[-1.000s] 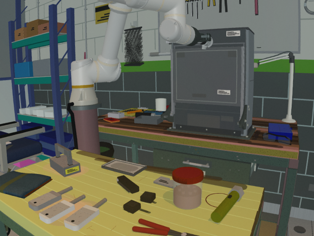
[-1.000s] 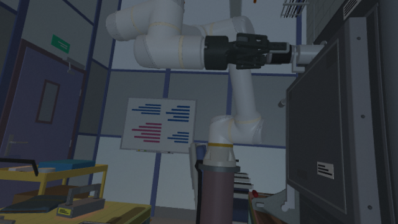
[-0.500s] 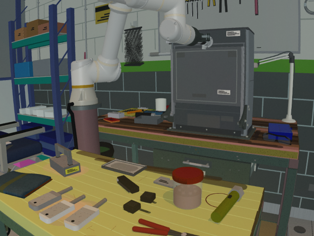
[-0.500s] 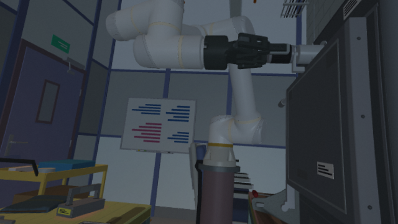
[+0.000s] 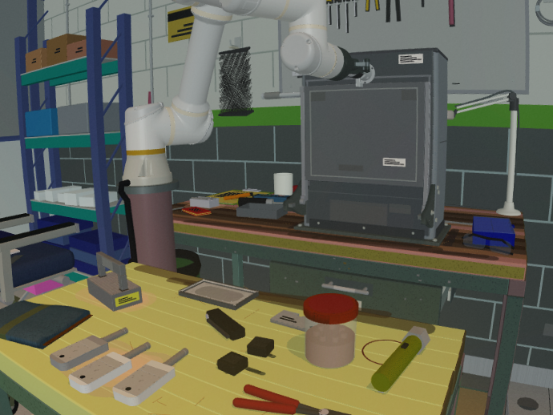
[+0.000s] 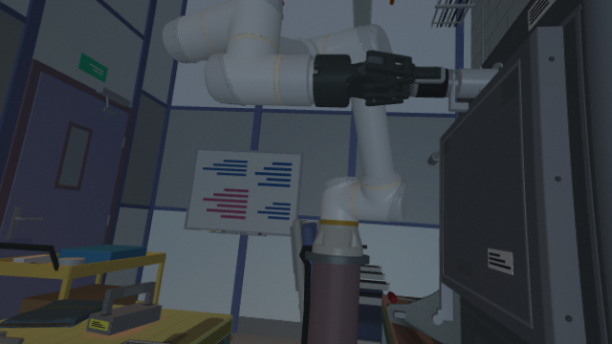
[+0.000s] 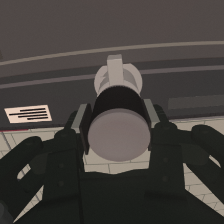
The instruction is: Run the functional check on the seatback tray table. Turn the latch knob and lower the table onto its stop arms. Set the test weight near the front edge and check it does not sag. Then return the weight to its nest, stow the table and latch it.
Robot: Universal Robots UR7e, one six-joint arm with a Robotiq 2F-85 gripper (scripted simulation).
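The tray table stands upright against the seatback unit, with the latch knob at its top edge. The knob has a black knurled grip and a pale tab below it that overlaps the table's top edge. I have closed my gripper on the knob's black grip, reaching in level from the left. The grey test weight, with a handle and a yellow label, sits on the yellow table in the foreground.
Behind the seatback unit are a tiled wall and a tool board. On its workbench lie a dark tray, a white cup, a blue box and a lamp post. The yellow table holds a red-lidded jar, brushes and pliers.
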